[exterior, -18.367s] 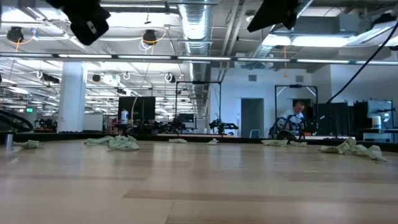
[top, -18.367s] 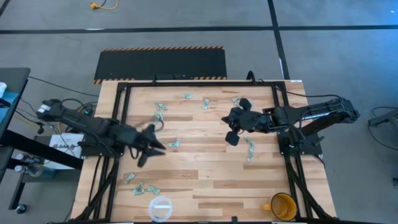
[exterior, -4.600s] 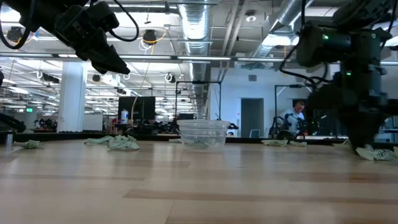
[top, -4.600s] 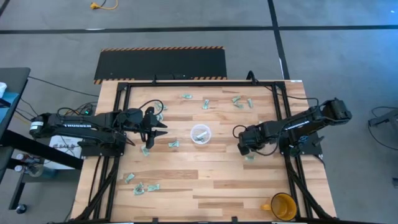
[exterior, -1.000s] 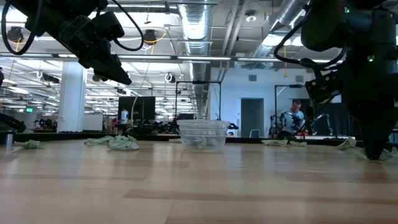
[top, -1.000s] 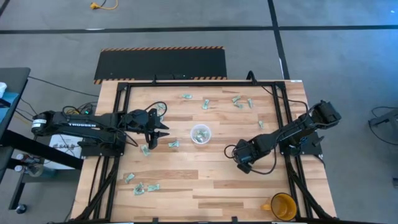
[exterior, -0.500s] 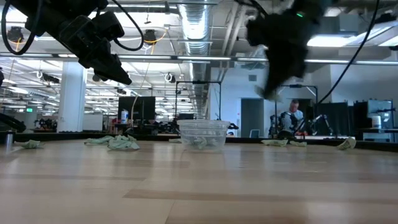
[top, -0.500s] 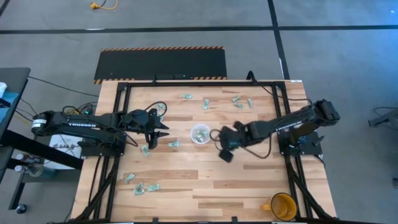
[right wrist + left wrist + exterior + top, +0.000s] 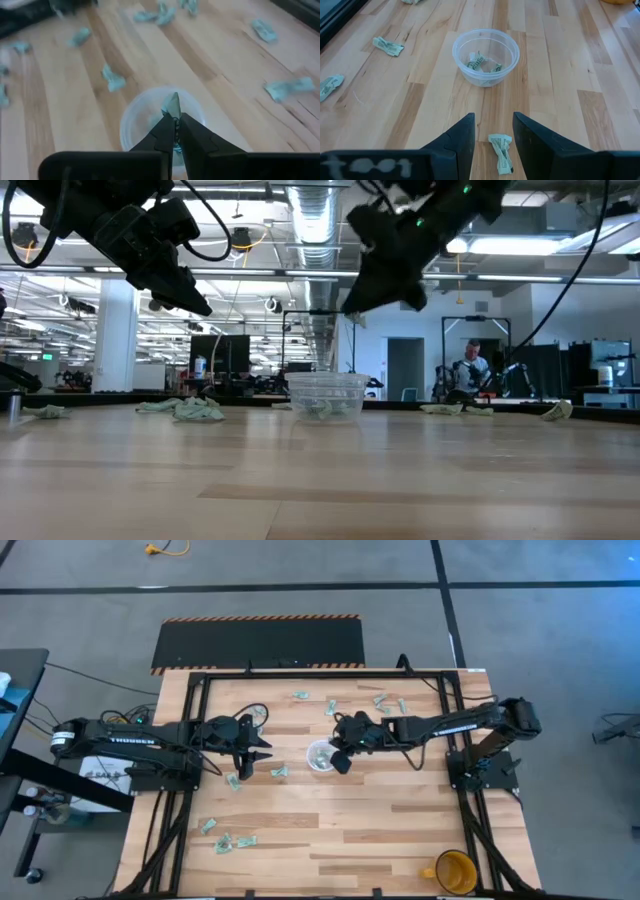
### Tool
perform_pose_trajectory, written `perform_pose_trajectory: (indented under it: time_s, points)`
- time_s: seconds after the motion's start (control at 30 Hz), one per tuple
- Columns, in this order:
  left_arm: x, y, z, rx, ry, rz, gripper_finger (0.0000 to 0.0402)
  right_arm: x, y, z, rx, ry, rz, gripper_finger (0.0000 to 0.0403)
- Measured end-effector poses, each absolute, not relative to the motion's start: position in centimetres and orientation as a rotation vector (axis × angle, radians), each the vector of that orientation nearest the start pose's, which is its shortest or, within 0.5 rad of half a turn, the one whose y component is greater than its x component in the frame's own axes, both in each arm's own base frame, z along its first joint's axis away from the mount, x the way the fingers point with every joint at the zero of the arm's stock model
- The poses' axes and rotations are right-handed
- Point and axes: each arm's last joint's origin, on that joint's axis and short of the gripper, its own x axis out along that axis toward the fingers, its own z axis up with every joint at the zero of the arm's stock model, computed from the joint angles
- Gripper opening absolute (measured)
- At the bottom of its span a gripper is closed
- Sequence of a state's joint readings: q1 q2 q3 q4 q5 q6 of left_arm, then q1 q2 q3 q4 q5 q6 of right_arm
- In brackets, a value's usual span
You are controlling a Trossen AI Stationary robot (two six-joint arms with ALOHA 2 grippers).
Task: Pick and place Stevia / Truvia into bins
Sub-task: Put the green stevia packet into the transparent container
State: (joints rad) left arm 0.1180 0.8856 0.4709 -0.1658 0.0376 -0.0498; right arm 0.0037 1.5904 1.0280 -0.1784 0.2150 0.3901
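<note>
Since a second ago the right claw (image 9: pixel 174 131) has swung in from the counter's right side to hang over the clear plastic cup (image 9: pixel 321 756) mid-counter. It pinches one pale green sachet (image 9: pixel 172 105), which pokes out past its fingertips along the line of the fingers, directly above the cup's mouth. Other sachets (image 9: pixel 484 63) already lie in the cup. Left of it, the left claw (image 9: pixel 493 132) hovers, fingers parted, over a crumpled sachet (image 9: pixel 501 153) on the counter (image 9: pixel 400 820).
</note>
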Motion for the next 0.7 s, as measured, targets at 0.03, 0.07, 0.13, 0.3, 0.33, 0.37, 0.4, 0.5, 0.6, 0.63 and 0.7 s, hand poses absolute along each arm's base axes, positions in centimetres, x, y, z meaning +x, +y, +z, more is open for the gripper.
perform_pose_trajectory:
  time_s: [0.03, 0.07, 0.13, 0.3, 0.33, 0.37, 0.4, 0.5, 0.6, 0.63, 0.7]
  points:
    - [18.1, 2.0, 21.1, -0.093, 0.576, 0.092, 0.0121, 33.5, -0.5, 21.8, 0.283, 0.697, -0.341, 0.0025]
    - [18.1, 2.0, 21.1, -0.093, 0.576, 0.092, 0.0121, 33.3, -0.5, 21.4, 0.278, 0.708, -0.341, 0.0027]
    - [18.1, 2.0, 21.1, -0.093, 0.576, 0.093, 0.0121, 34.3, -0.5, 21.0, 0.282, 0.652, -0.328, 0.0028]
    - [18.1, 2.0, 21.1, -0.085, 0.573, 0.090, 0.0121, 35.3, -0.4, 18.3, 0.279, 0.703, -0.320, 0.0028]
    - [18.1, 2.0, 21.2, -0.084, 0.570, 0.090, 0.0121, 35.1, -0.4, 17.9, 0.275, 0.726, -0.324, 0.0028]
    - [18.1, 2.0, 21.2, -0.083, 0.569, 0.090, 0.0121, 35.3, -0.4, 17.6, 0.270, 0.715, -0.319, 0.0030]
    - [18.1, 2.0, 21.2, -0.083, 0.570, 0.090, 0.0121, 35.8, -0.4, 17.4, 0.259, 0.693, -0.309, 0.0034]
    - [18.2, 2.0, 21.2, -0.081, 0.561, 0.089, 0.0121, 36.1, -0.4, 16.6, 0.221, 0.701, -0.296, 0.0054]
    - [18.2, 2.1, 21.3, -0.076, 0.554, 0.091, 0.0121, 36.4, -0.4, 16.9, 0.219, 0.671, -0.291, 0.0080]
    - [18.2, 2.1, 21.3, -0.071, 0.554, 0.094, 0.0121, 36.2, -0.4, 17.0, 0.218, 0.677, -0.292, 0.0089]
    - [18.2, 2.1, 21.3, -0.057, 0.553, 0.107, 0.0121, 36.2, -0.4, 17.1, 0.219, 0.670, -0.292, 0.0108]
